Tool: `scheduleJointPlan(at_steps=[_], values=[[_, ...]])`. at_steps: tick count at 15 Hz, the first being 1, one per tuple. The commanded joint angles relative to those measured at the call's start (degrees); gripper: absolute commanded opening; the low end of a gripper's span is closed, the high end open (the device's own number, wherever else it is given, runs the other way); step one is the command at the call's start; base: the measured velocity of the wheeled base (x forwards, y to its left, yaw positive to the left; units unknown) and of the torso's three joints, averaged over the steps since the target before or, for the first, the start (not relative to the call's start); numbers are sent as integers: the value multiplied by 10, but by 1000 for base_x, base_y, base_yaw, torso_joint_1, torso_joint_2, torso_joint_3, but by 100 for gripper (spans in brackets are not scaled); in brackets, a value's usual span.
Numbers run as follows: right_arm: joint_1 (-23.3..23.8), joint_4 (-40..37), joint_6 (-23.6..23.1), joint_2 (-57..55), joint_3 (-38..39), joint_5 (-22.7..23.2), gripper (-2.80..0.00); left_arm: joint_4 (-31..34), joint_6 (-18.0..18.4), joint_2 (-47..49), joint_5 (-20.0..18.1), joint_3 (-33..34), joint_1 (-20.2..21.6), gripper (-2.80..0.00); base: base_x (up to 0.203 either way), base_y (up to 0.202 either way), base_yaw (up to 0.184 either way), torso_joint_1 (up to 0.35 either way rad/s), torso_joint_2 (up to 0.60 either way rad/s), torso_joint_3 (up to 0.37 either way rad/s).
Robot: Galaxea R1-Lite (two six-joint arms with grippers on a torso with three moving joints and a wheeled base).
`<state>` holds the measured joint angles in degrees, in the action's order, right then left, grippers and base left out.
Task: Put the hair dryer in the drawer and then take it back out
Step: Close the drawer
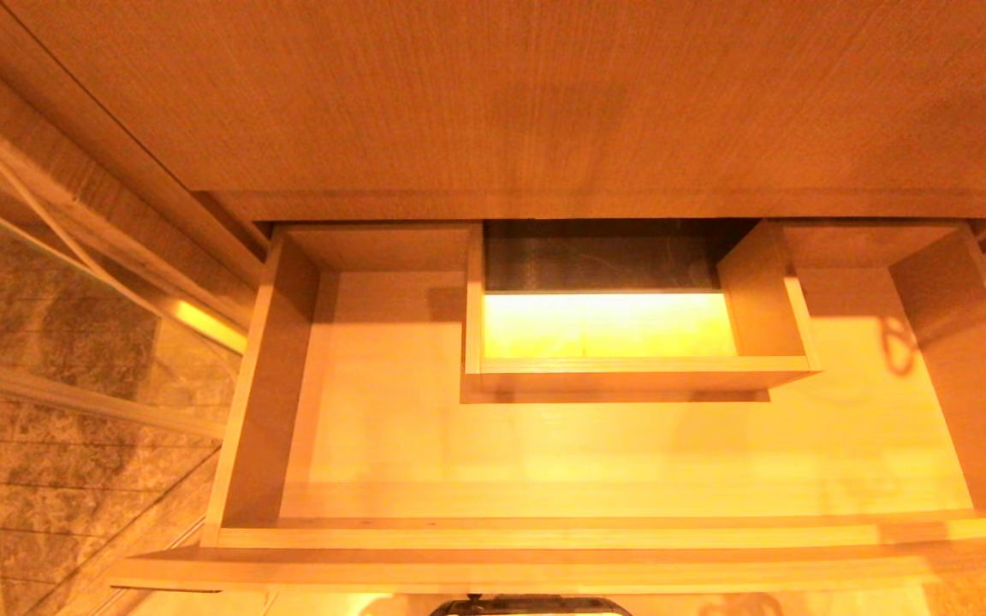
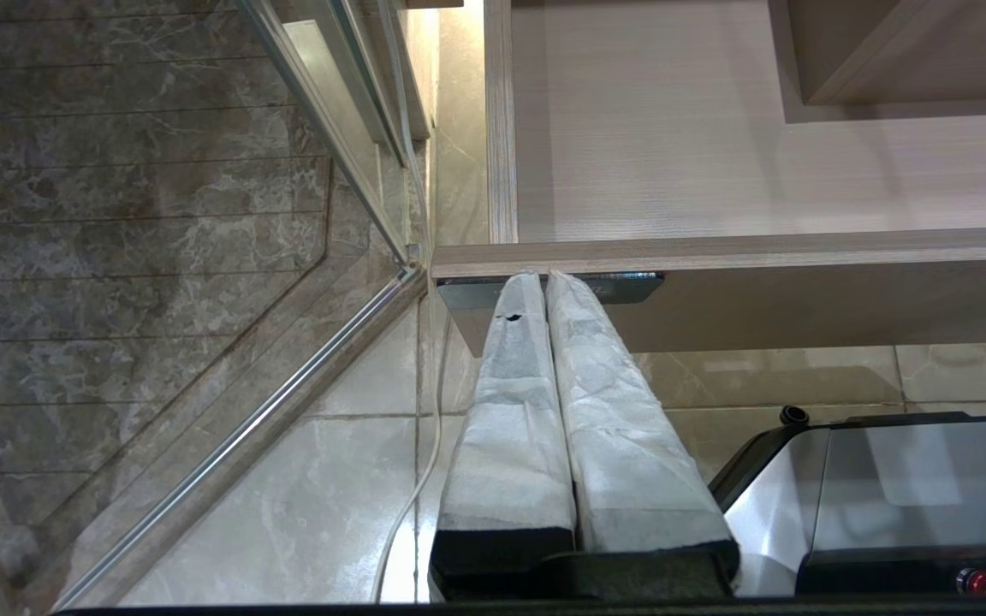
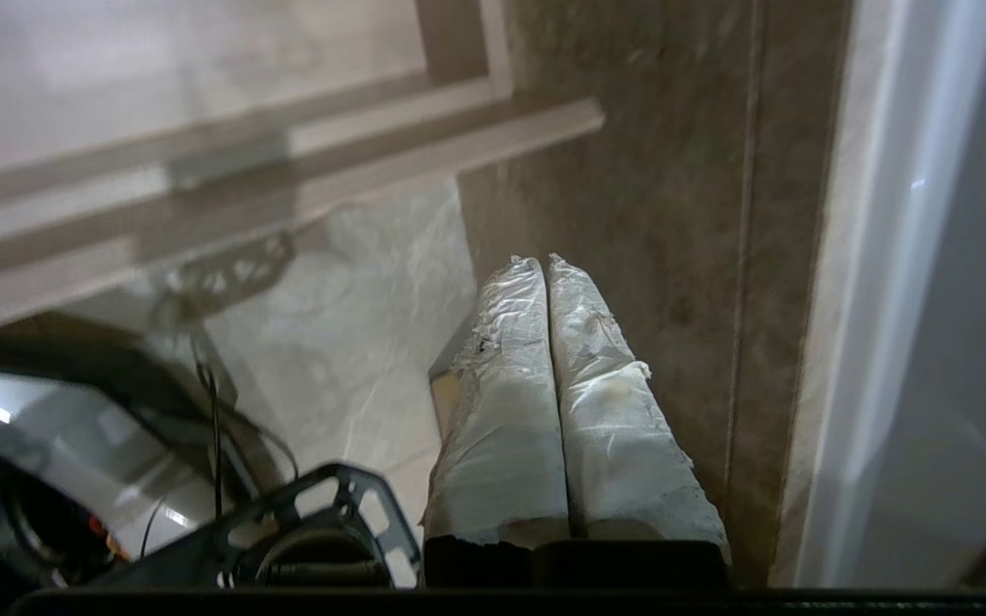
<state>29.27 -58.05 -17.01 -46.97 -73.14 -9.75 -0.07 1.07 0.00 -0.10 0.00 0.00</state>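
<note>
The drawer [image 1: 596,462] stood pulled fully open, ready for loading or just emptied; no hair dryer showed in any view, so perhaps it lay out of frame; the left gripper [image 2: 546,278] and right gripper [image 3: 544,261] hung pinched together, holding nothing.

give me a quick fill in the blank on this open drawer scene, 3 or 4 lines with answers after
1. The drawer under the counter stands pulled ____.
2. No ____ lies anywhere on the drawer's floor.
3. The boxed cut-out sits against the drawer's ____ edge.
4. The left gripper and the right gripper both have their padded fingers pressed ____, holding nothing.

Missing words: open; hair dryer; back; together
</note>
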Motion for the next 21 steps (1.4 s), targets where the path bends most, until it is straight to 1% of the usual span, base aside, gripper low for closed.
scheduleJointPlan(at_steps=[1,6,7,9,11,13,15,16,18,21], values=[[0,5,-1,2,44,0,-280,0,1,0,0,1,0,-280,0,0,0,0,0,0],[0,7,0,6,143,-3,-280,0,0,0,0,1,0,-280,0,0,0,0,0,0],[0,7,5,5,163,-4,-280,0,0,0,0,1,0,-280,0,0,0,0,0,0],[-2,22,30,3,199,-5,-280,0,1,0,0,1,0,-280,0,0,0,0,0,0],[-4,45,33,2,239,-6,-280,0,0,0,0,1,0,-280,0,0,0,0,0,0],[5,51,32,-3,275,-6,-280,0,0,0,0,1,0,-280,0,0,0,0,0,0],[19,51,36,-22,297,-10,-280,0,0,0,0,1,0,-280,0,0,0,0,0,0],[26,53,45,-32,309,-16,-280,0,1,0,0,1,0,-280,0,0,0,0,0,0],[26,70,66,-57,336,-28,-280,0,1,0,0,1,0,-280,0,0,0,0,0,0],[25,88,70,-102,341,-29,-280,0,0,0,0,1,0,-280,0,0,0,0,0,0]])
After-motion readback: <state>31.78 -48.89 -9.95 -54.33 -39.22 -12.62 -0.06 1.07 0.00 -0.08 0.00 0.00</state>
